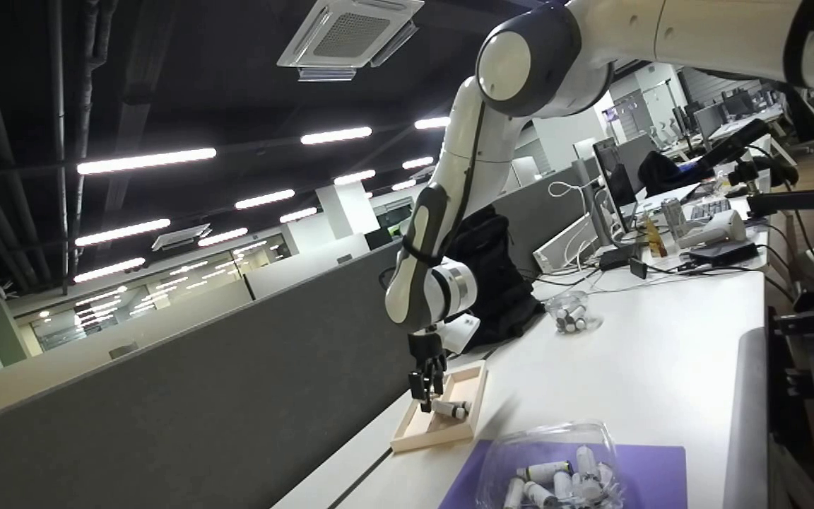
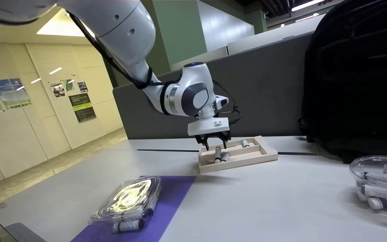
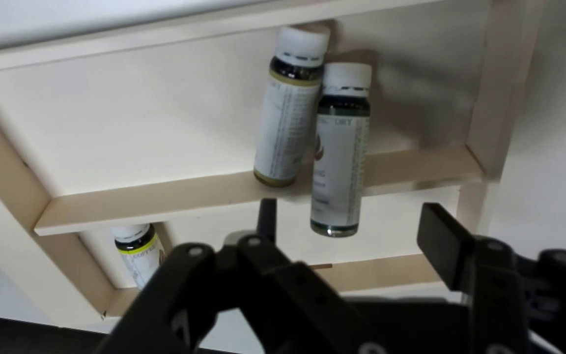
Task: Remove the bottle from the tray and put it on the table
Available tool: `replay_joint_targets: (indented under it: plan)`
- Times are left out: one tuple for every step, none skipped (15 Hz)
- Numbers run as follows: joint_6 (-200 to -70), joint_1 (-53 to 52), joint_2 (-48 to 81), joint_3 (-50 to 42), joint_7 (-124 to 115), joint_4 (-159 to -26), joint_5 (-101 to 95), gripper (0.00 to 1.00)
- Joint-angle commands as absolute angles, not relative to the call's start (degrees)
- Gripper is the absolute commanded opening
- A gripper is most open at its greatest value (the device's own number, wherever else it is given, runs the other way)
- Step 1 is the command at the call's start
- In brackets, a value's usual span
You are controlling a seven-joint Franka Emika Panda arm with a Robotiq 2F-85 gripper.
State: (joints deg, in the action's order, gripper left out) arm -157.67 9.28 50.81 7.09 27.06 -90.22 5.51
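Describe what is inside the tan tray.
The tray holds a gold-banded bottle and a green-banded bottle, caps in one compartment, and a yellow-banded bottle in the other. In the wrist view, the gripper hides that one's base and some floor there.

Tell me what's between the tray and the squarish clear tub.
Purple mat nearest the tub, then a strip of white table, in both exterior views.

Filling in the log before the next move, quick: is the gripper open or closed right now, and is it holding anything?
Gripper: open, jaws apart in the wrist view, holding nothing.
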Motion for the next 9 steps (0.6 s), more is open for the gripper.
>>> replay_joint_targets:
  plan:
    - [-156.2, 9.8, 52.7, 8.2, 24.7, -87.0, 4.0, 0.45]
    - [-156.2, 9.8, 52.8, 8.2, 24.7, -86.9, 3.9, 0.37]
    - [-156.2, 9.8, 52.9, 8.3, 24.7, -86.7, 3.9, 0.31]
    - [-156.2, 9.8, 53.0, 8.2, 24.6, -86.6, 3.9, 0.25]
    - [-156.1, 9.8, 52.9, 8.1, 24.5, -86.6, 3.9, 0.17]
    - [-156.0, 10.1, 52.8, 8.3, 24.8, -86.7, 3.9, 0.11]
    - [-155.9, 10.3, 52.5, 8.4, 24.8, -86.8, 4.0, 0.03]
    - [-155.7, 10.9, 51.9, 8.8, 25.1, -87.3, 4.4, 0.06]
    - [-155.5, 11.3, 51.3, 9.2, 25.2, -87.6, 4.6, 0.07]
